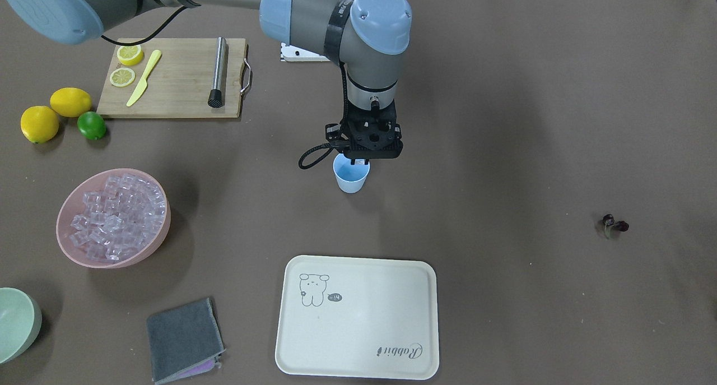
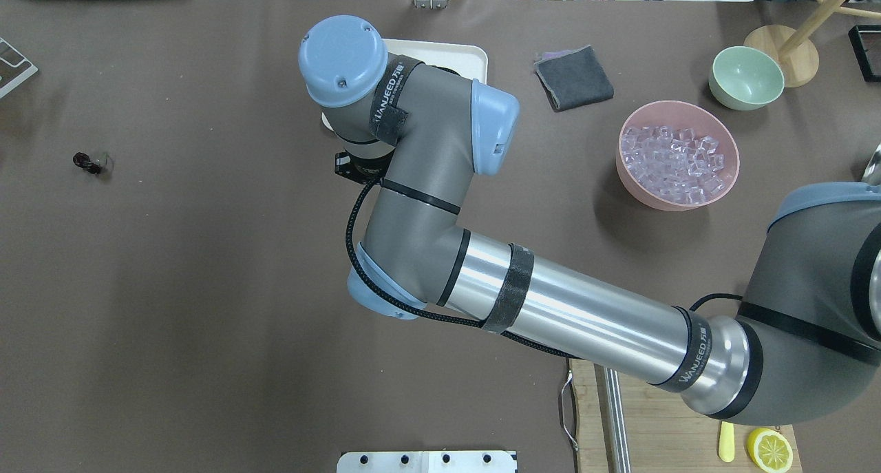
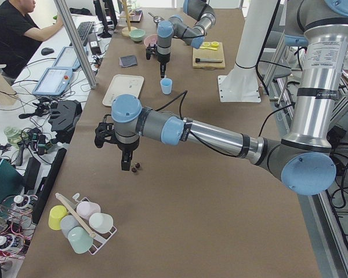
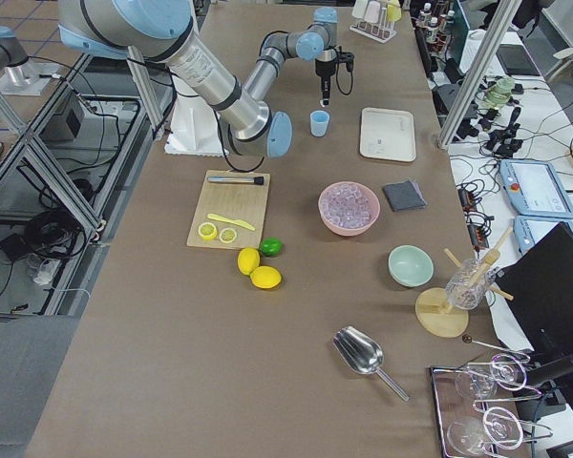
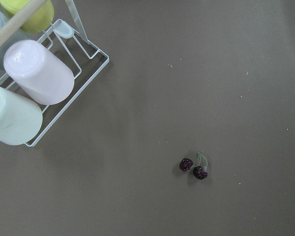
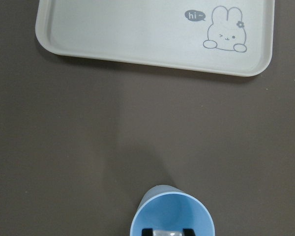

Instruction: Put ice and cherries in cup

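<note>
**Step in hand: delivering ice to the cup.**

1. In the front-facing view the right claw (image 1: 358,162) hangs directly over the cup (image 1: 352,179). The cup stands upright at frame centre on the bench (image 1: 504,121), above the cream tray (image 1: 358,329).
2. In the right wrist view the cup mouth sits at the bottom edge of the frame. The fingertips (image 6: 147,231) are set narrow, with a small pale, glassy piece clamped between them. This piece is judged to be one ice cube (image 6: 166,232). No other contents can be made out in the part of the cup that shows.
3. The ice (image 1: 115,217) supply fills the pink bowl (image 1: 151,251) at the left of the front-facing view, well apart from the cup.
4. The cherries (image 5: 194,167) lie on bare bench at the far right of the front-facing view, also well apart from the cup.
5. In the exterior left view the left claw (image 3: 126,165) hovers just beside and above the cherries. Whether it is wide or narrow cannot be told.

**Next move (judgement).**

- Right claw: part the fingers so the cube drops into the cup, then lift straight up. The cup looks light and could tip if a finger catches its rim.
- Left claw: lower over the cherries and close on the fruit or stems. They are small and round and may roll aside.
</note>
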Robot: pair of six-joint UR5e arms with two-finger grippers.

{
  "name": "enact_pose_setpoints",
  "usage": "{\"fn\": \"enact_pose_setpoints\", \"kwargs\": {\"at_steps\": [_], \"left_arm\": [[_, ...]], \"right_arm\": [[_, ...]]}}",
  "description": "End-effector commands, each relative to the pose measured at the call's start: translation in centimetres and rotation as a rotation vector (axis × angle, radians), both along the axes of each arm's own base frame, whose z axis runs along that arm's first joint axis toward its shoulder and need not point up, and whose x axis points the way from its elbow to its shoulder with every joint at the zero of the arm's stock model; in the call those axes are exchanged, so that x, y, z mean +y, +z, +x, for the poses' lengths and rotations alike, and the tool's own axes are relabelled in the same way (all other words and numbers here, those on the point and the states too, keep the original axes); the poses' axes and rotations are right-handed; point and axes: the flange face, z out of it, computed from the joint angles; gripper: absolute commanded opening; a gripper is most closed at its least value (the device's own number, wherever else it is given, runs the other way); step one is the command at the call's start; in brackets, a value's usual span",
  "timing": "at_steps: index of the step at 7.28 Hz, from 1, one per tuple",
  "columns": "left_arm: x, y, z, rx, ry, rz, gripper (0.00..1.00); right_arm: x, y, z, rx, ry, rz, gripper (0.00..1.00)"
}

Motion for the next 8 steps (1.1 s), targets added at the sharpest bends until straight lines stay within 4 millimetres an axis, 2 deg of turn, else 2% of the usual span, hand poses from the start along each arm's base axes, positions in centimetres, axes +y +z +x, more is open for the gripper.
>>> {"fn": "enact_pose_setpoints", "kwargs": {"at_steps": [1,2,3,4,5,6,7,8], "left_arm": [[0.0,0.1,0.0,0.0,0.0,-0.002,0.98],[0.0,0.3,0.0,0.0,0.0,-0.004,0.98],[0.0,0.2,0.0,0.0,0.0,-0.002,0.98],[0.0,0.1,0.0,0.0,0.0,-0.001,0.98],[0.0,0.2,0.0,0.0,0.0,-0.002,0.98],[0.0,0.0,0.0,0.0,0.0,0.002,0.98],[0.1,-0.1,0.0,0.001,0.0,0.004,0.98],[0.3,-0.2,0.0,0.001,0.0,0.007,0.98]], "right_arm": [[0.4,0.5,0.2,-0.001,0.001,0.001,0.41],[0.6,0.7,0.2,-0.001,0.002,0.003,0.99],[1.2,1.3,0.9,-0.007,0.0,0.008,1.0],[1.9,3.0,2.4,-0.016,-0.006,0.023,1.0],[3.4,5.3,5.3,-0.035,-0.013,0.035,1.0],[3.7,9.8,9.8,-0.019,-0.041,0.086,1.0],[2.3,14.2,15.3,0.018,-0.082,0.149,1.0],[0.5,19.3,18.6,0.088,-0.141,0.187,1.0]]}}
